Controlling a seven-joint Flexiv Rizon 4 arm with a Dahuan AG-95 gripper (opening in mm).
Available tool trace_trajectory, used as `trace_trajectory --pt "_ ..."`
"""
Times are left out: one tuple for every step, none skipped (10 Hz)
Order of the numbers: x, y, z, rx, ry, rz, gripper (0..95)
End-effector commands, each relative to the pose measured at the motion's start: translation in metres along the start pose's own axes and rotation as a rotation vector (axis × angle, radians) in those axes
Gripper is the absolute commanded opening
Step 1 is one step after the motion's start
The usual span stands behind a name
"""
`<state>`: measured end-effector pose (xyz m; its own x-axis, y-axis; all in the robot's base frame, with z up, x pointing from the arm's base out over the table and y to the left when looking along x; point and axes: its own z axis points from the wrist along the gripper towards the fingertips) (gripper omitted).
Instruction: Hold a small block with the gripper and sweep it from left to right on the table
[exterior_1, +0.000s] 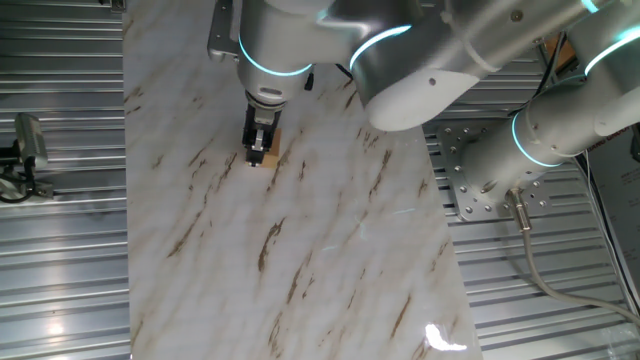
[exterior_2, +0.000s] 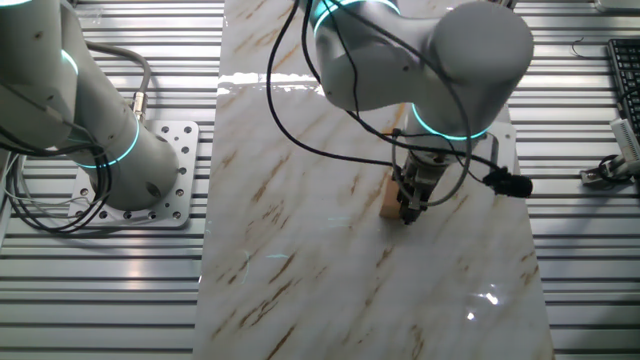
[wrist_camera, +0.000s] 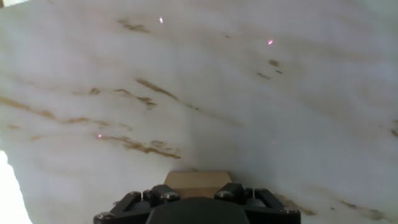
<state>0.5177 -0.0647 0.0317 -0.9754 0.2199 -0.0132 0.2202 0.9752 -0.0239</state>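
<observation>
Toward ten o'clock on the long white marble-patterned counter (exterior_1: 300, 250), the narrow black two-fingered gripper (exterior_1: 261, 150) pinches the small light tan wooden block (exterior_1: 268, 153) against the slab. The block looks light, rigid and smooth; gripping its flat opposite sides should suit.

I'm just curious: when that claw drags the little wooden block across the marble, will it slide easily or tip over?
The small block looks stiff, light wood with flat faces, so it probably slides rather than rolls. The table looks glossy, suggesting low friction. The claw appears to be pinching it, so tipping seems unlikely.
</observation>
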Motion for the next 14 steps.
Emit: trace_trajectory --pt "0.002 0.004 0.017 -0.092 0.014 0.036 0.0" --pt "0.002 0.005 0.017 -0.107 0.002 0.037 0.0" --pt "0.003 0.006 0.017 -0.087 0.002 0.033 0.0" --pt "0.003 0.008 0.017 -0.084 0.0 0.036 0.0" --pt "0.004 0.009 0.017 -0.11 0.008 0.037 0.0" --pt "0.005 0.012 0.018 -0.074 0.006 0.036 0.0" --pt "0.006 0.013 0.018 -0.026 0.0 0.021 0.0" --pt "0.006 0.014 0.018 -0.057 -0.001 0.034 0.0" --pt "0.007 0.015 0.018 -0.105 0.009 0.037 0.0" --pt "0.008 0.017 0.019 -0.1 0.026 0.036 0.0" --pt "0.01 0.02 0.019 -0.045 0.023 0.033 0.0" --pt "0.011 0.021 0.02 -0.056 -0.001 0.036 0.0" --pt "0.011 0.022 0.02 -0.078 0.001 0.036 0.0" --pt "0.011 0.022 0.02 -0.099 0.02 0.036 0.0"
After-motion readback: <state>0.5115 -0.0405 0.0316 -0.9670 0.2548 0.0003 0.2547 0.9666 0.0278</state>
